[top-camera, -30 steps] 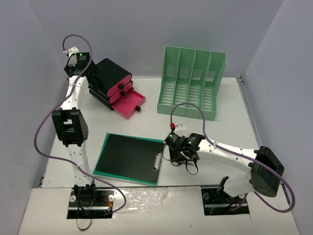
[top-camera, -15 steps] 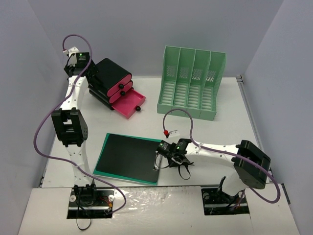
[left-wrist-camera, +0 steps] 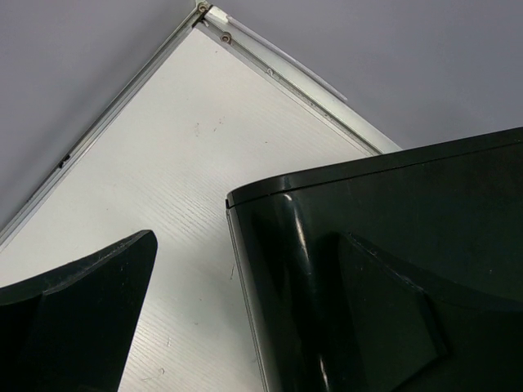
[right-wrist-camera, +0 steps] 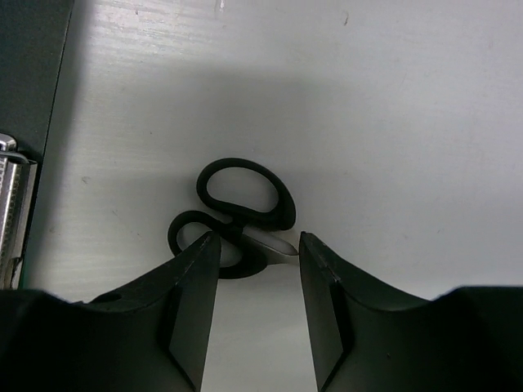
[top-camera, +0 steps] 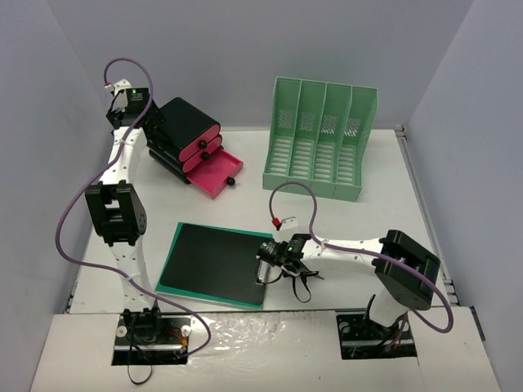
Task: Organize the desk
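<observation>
The right gripper (right-wrist-camera: 257, 245) hangs low over black-handled scissors (right-wrist-camera: 283, 208) beside a clipboard (top-camera: 216, 261) on the white desk (top-camera: 384, 196), which fills the floor of the walled workspace. Its fingers stand narrowly parted astride the blades. At the far left, the left gripper (top-camera: 154, 129) spreads wide at a black-and-pink drawer unit (top-camera: 184, 131).

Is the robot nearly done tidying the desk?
Not nearly. Nothing looks put away yet: the clipboard lies flat on the desk and the pink drawer hangs open. In hand: the right end effector, open, straddles the scissors. Left to do, probably: grab them, file the clipboard, shut the drawer.
</observation>
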### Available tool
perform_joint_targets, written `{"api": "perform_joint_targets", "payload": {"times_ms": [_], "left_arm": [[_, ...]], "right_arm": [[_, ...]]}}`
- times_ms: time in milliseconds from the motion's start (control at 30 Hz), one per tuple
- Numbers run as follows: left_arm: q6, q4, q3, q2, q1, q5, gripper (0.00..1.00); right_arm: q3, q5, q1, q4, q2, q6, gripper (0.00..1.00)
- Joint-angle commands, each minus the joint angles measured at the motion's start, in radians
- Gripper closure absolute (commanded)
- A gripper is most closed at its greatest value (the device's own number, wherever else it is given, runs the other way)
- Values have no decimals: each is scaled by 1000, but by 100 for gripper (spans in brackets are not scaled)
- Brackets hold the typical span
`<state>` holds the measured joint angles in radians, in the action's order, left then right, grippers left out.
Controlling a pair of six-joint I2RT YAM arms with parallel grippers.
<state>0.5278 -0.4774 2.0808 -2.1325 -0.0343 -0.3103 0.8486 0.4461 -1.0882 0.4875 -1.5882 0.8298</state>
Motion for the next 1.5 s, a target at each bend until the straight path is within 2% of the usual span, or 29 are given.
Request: {"api": "perform_joint_targets", "payload": {"times_ms": [0,733,1233,1467], "left_arm": [[-45,-152,-28,22,-12,2,10],[-54,-148,-46,43,-21,-1,10],[-60,-139,-74,62,-24,-1,10],[-61,-136,-79,66,-24,-4,10]], "right_arm": [[10,42,-10,-22,-24,1,59],[53,-4,-9,-153,-167,-86,59],[-59,-171,123,-303,-93,-104,65],[-96,-232,143,-334,-76,-92,67]]}}
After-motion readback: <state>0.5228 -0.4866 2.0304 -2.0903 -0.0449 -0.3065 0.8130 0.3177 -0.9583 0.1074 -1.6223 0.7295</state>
